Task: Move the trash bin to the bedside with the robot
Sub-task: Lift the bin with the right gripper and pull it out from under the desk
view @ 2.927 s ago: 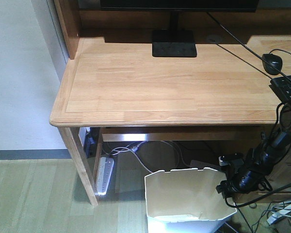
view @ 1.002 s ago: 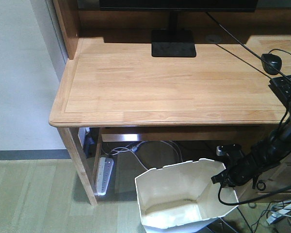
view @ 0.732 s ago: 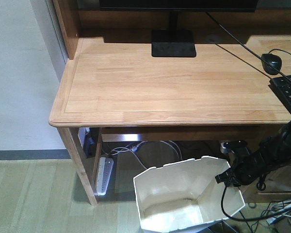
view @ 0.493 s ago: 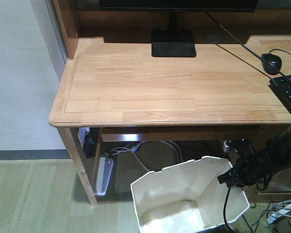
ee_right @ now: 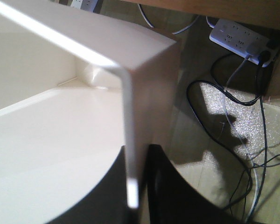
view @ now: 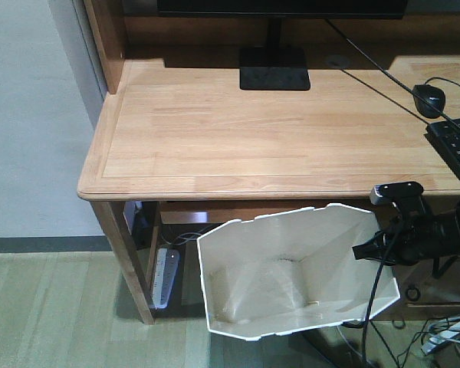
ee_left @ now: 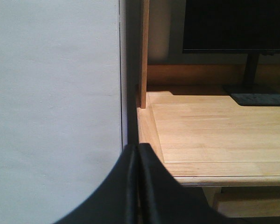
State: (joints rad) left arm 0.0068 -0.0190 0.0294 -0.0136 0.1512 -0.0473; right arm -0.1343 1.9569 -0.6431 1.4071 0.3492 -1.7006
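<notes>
The white trash bin [view: 291, 268] hangs tilted in front of the wooden desk, its mouth turned toward the camera and its cream inside showing. My right gripper [view: 366, 251] is shut on the bin's right rim; in the right wrist view the thin wall [ee_right: 130, 154] runs between the two black fingers [ee_right: 161, 186]. My left gripper [ee_left: 138, 154] is shut with nothing in it, pointing from a distance toward the desk's left corner and the white wall. The bedside is out of view.
The light wooden desk [view: 268, 138] carries a monitor stand [view: 274, 77], a mouse [view: 430, 98] and a keyboard [view: 458, 146]. A power strip [view: 165, 274] and cables [ee_right: 233, 107] lie on the floor beneath it. A desk leg [view: 130, 261] stands left of the bin.
The right arm has lifted the bin off the floor and tipped it, so its mouth now faces the camera. The gripper on the rim has risen up to the desk's front edge.
</notes>
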